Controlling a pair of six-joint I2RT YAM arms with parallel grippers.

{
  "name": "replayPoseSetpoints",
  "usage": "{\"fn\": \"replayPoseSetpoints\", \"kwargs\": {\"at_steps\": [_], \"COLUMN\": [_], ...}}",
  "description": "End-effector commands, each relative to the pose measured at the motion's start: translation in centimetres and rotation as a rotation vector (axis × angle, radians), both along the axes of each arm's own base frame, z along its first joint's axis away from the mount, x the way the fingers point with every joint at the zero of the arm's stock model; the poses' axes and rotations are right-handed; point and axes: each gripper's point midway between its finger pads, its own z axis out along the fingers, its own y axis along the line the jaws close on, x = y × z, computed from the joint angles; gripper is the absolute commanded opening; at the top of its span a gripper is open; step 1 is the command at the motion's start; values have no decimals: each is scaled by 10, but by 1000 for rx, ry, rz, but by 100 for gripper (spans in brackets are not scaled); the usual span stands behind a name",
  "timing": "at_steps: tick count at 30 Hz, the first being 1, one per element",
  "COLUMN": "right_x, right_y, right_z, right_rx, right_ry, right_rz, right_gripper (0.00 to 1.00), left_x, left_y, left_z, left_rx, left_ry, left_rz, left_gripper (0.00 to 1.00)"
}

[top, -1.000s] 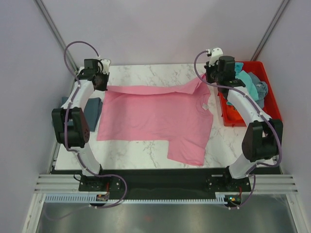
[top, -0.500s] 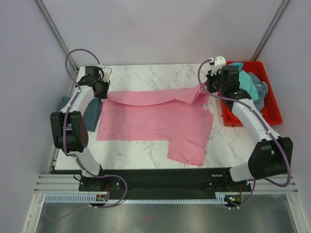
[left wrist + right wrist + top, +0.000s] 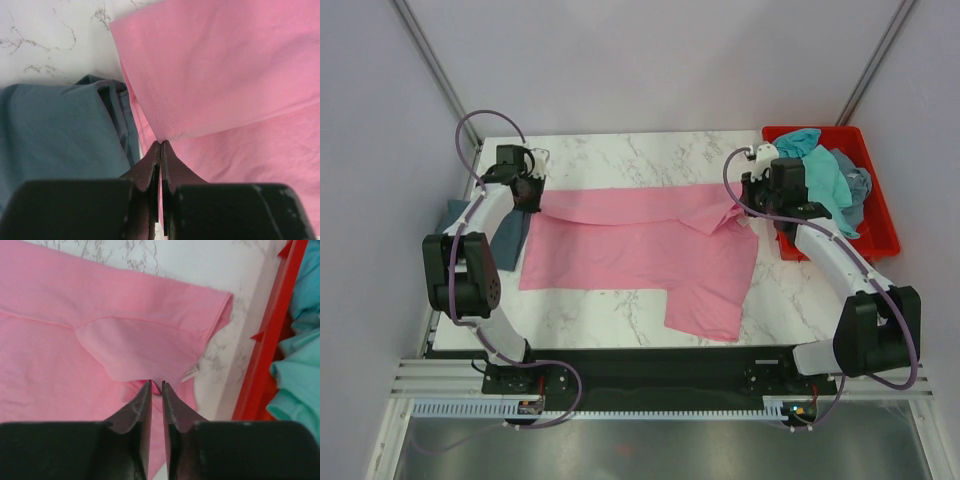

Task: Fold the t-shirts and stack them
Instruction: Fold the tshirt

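— Marble table (image 3: 620, 150), white with grey veins, lies under both our arms, with pale walls all round. What is the biggest thing on it?
— Our pink t-shirt (image 3: 640, 260). It lies spread flat between the two sets of jaws, with its far edge turned over in a long flap.
— How will it handle?
— We think it is light, soft and floppy. It would sag and crease, so we would pinch it at the stitched hem (image 3: 165, 110) or a corner, at both ends together.
— And the left gripper (image 3: 160, 144)?
— Its jaws are pressed together, right at the flap's corner. We cannot tell if any cloth is caught in them.
— The right gripper (image 3: 156, 384)?
— Its jaws stand a little apart and seem to hold nothing. The folded sleeve lies just ahead of them.
— What else?
— A red crate (image 3: 885, 222), hard and shiny, stands just beside the right jaws, with a turquoise t-shirt (image 3: 820, 175) heaped inside. A slate-blue t-shirt (image 3: 50, 130) lies just beside the left jaws, touching the pink one. Smallest is the white neck label (image 3: 189, 374), peeking out close to the right jaws.
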Motion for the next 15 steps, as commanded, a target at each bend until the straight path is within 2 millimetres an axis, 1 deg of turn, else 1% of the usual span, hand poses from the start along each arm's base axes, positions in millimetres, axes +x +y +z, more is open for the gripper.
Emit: {"fn": "replayPoseSetpoints", "kwargs": {"at_steps": [1,3,6,7,8,9,10,11,13,14,15], "right_x": [-4,-1,8,9,13,14,16,17,17,16,15], "right_y": [2,0,-1,1,2,4,6,12,22,32,37], "right_z": [0,9,26,29,32,32,32,28,21,12,6], "right_rx": [-17,-22,-17,-12,-6,0,6,28,42,29,14], "right_ry": [-19,-42,-83,-90,-97,-94,-94,-80,-63,-45,-36], "right_rz": [26,12,3,7,9,15,20,39,74,115,133], "right_gripper": [36,56,60,61,61,61,61,60,58,57,56], "left_x": [8,10,16,19,21,22,23,26,27,26,25], "left_y": [8,8,8,18,19,18,18,14,6,3,0], "left_z": [5,13,33,42,47,51,54,63,72,75,77], "left_rx": [12,12,13,43,18,10,-6,-27,-72,-84,-96], "left_ry": [-30,-50,-100,-120,-134,-140,-145,-161,-172,-176,-175], "left_rz": [51,51,51,111,168,175,195,191,199,197,198], "left_gripper": [5,5,5,36,61,67,68,69,69,69,70]}}
